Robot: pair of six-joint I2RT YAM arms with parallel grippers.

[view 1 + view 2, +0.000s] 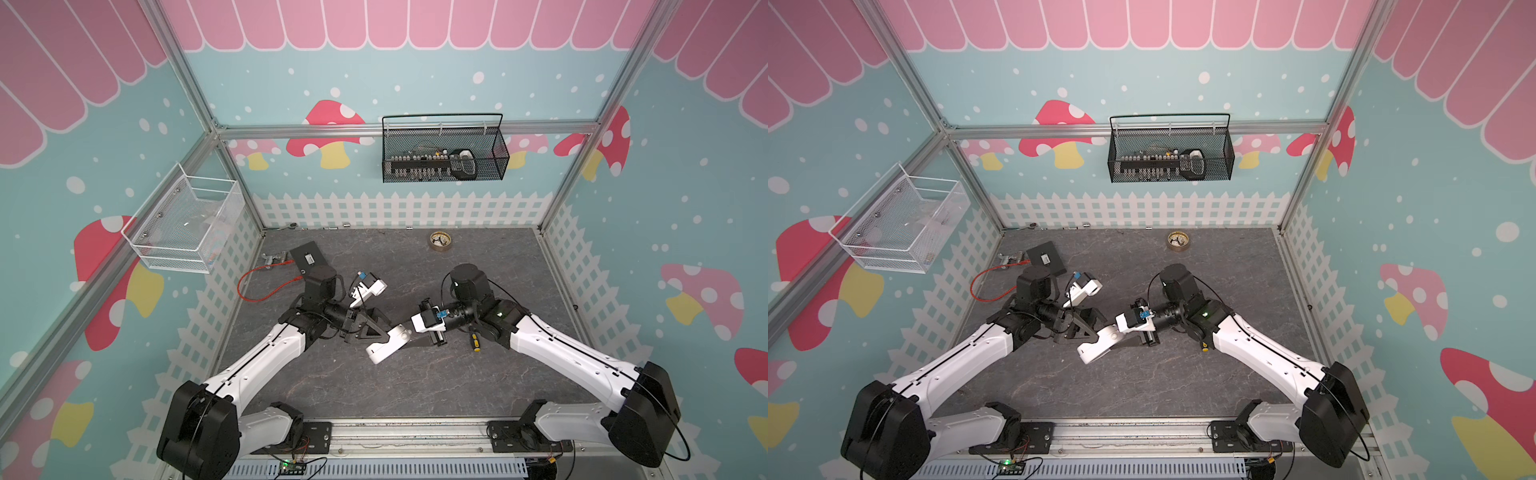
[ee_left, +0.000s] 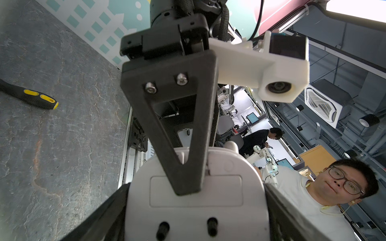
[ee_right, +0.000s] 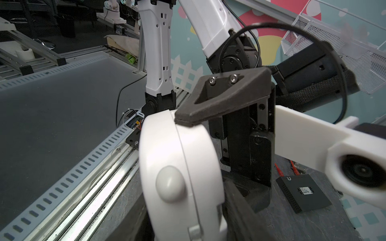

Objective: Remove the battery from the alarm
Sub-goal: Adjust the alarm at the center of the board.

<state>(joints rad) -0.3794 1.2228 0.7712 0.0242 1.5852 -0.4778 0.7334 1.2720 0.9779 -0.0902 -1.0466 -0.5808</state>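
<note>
Alarm (image 2: pixel 229 221) sits clamped in your left fingers (image 2: pixel 104 219), clear of the counter (image 2: pixel 62 146), back outward so your right fingers (image 2: pixel 186 179) can work its cover (image 2: pixel 225 192); those are apart

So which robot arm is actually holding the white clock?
Both arms: the left end effector clamps the alarm from both sides. The right end effector also grips it, with one finger on the alarm's back and one on its front.

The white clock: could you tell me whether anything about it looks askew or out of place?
The white rounded-square plastic clock hangs tilted above the grey stone-patterned table, clamped in the left gripper; its rectangular back cover looks closed and undamaged.
</note>
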